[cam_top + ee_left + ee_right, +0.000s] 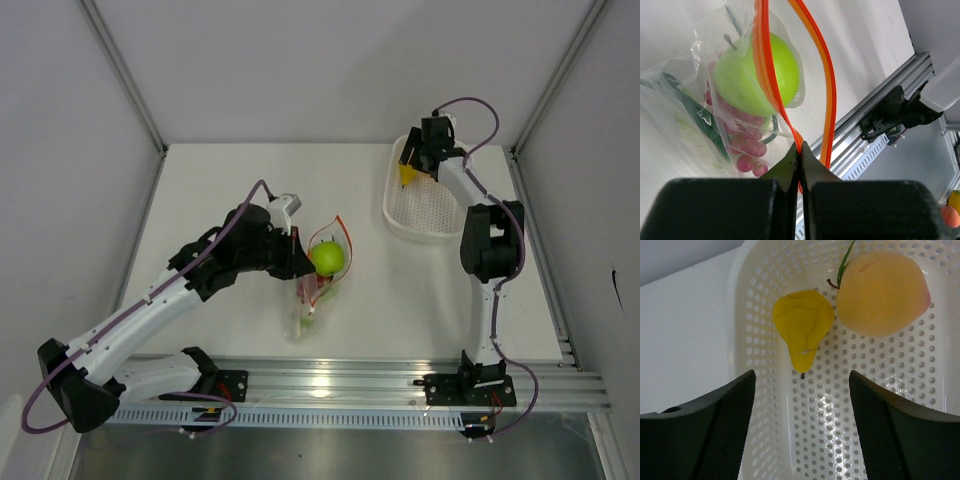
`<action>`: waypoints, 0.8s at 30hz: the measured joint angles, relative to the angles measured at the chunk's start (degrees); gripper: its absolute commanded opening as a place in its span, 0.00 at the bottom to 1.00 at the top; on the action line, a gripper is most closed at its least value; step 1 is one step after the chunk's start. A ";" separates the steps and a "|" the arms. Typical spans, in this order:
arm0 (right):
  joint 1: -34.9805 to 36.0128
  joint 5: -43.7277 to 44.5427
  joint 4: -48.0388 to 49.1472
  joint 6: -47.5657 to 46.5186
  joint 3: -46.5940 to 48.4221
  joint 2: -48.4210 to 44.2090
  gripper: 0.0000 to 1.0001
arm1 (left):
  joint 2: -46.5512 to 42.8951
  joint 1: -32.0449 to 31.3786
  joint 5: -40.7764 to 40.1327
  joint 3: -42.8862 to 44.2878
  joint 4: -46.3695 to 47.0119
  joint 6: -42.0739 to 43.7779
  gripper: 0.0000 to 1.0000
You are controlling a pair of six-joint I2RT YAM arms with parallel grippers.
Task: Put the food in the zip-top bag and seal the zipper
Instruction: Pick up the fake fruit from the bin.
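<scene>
The zip-top bag [312, 290] is near the middle of the white table [220, 180], just in front of the left arm and well apart from the white perforated basket [420, 225] at the far right. It is a small bag of clear, crinkly plastic that shines in the light. Its zipper [762, 65] is a thin red-orange strip, and in the left wrist view the two sides of the strip run apart from each other, so the mouth is not sealed. The left gripper [801, 150] is fully closed, and its two black fingers pinch one side of the open zipper. Inside the bag a bright green apple [755, 75] lies close to the mouth, with pink-red bits [747, 145] and dark green stalks [700, 120] under it. I cannot tell if the bottom of the bag rests on the table. The right gripper [801, 377] hangs over the basket with its fingers wide apart and holds nothing. Just beyond its fingertips lies a yellow piece [802, 322] with a wrinkled skin and a pointed end, and beside it, touching or almost touching, an orange-yellow round fruit [882, 292] with a small green stem.
</scene>
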 measured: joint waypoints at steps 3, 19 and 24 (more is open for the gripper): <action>-0.07 0.07 -0.44 -0.96 1.75 3.32 0.72 | 0.50 0.00 0.13 -0.09 0.46 0.00 0.01; -0.20 -0.72 -0.74 -1.92 6.69 12.81 0.60 | 3.39 0.00 0.90 -0.09 1.79 0.02 0.01; -0.07 -0.92 -0.68 -2.45 9.20 14.91 0.56 | 3.41 0.00 0.92 -0.09 1.86 0.02 0.01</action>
